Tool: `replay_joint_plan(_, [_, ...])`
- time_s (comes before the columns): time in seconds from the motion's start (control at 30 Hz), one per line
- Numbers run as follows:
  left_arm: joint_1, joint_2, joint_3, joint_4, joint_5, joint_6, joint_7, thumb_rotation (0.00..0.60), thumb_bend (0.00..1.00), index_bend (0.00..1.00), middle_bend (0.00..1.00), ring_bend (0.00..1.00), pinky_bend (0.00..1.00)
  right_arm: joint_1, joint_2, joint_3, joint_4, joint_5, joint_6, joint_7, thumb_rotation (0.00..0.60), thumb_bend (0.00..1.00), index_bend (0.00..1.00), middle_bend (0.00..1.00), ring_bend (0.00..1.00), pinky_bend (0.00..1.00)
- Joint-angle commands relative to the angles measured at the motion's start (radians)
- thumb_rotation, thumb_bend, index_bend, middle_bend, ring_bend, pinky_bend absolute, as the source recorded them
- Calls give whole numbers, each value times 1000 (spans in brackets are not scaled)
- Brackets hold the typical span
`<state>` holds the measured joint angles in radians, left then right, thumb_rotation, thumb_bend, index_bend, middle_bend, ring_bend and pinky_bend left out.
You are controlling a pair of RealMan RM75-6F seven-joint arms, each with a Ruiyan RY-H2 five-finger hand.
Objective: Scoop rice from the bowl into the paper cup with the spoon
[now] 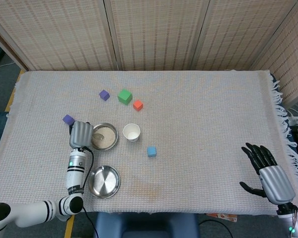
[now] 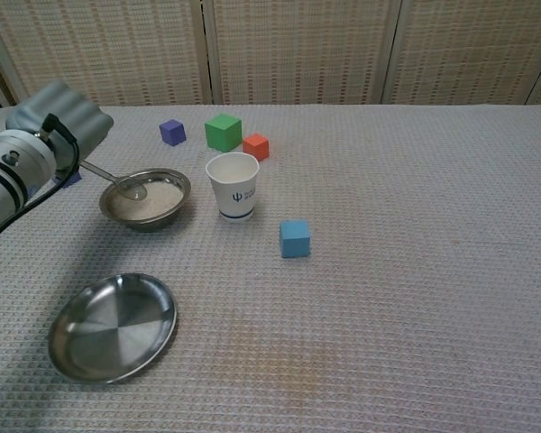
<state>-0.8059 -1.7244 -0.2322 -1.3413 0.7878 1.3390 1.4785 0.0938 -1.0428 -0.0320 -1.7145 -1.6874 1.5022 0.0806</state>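
Now I am holding the spoon [image 2: 119, 183] in my left hand [image 1: 81, 134], apparently dipping it into the rice bowl [image 2: 145, 198] beside the paper cup [image 2: 233, 184]; my right hand [image 1: 268, 173] is spread above the table, holding nothing.

You get even, diffuse overhead light in both views, bright enough to read the cloth weave on the table [image 1: 198, 114]. Shadows are soft and short (the paper cup [image 2: 233, 184] casts only a faint one). The empty steel plate [image 2: 113, 326] shows mild glare. The head view bows slightly at its edges; focus is sharp throughout.
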Motion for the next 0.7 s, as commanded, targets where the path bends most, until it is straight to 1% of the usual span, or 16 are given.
replay_joint_plan(0.03, [-26, -43, 23, 61, 3, 40, 54, 600, 383, 635, 1000, 1000, 1000, 0, 7, -7, -4, -9, -4, 13, 600, 68, 0, 0, 0, 0])
replay_joint_plan(0.17, [-30, -73, 36, 118, 11, 56, 71, 600, 384, 635, 1000, 1000, 1000, 8, 29, -26, -12, -40, -14, 64, 600, 68, 0, 0, 0, 0])
replay_joint_plan(0.27, [-29, -88, 46, 150, 8, 57, 84, 600, 383, 635, 1000, 1000, 1000, 7, 36, -33, -12, -55, -10, 76, 600, 68, 0, 0, 0, 0])
replay_joint_plan(0.43, [-23, -115, 77, 198, 34, 57, 88, 600, 384, 634, 1000, 1000, 1000, 8, 41, -40, -14, -66, -11, 89, 600, 68, 0, 0, 0, 0])
replay_joint_plan(0.63, [-17, -145, 95, 235, 73, 53, 63, 600, 383, 634, 1000, 1000, 1000, 10, 48, -47, -19, -76, -12, 105, 600, 69, 0, 0, 0, 0])
replay_joint_plan(0.7, [-14, -150, 94, 239, 76, 48, 57, 600, 383, 635, 1000, 1000, 1000, 10, 49, -46, -19, -75, -12, 106, 600, 68, 0, 0, 0, 0])
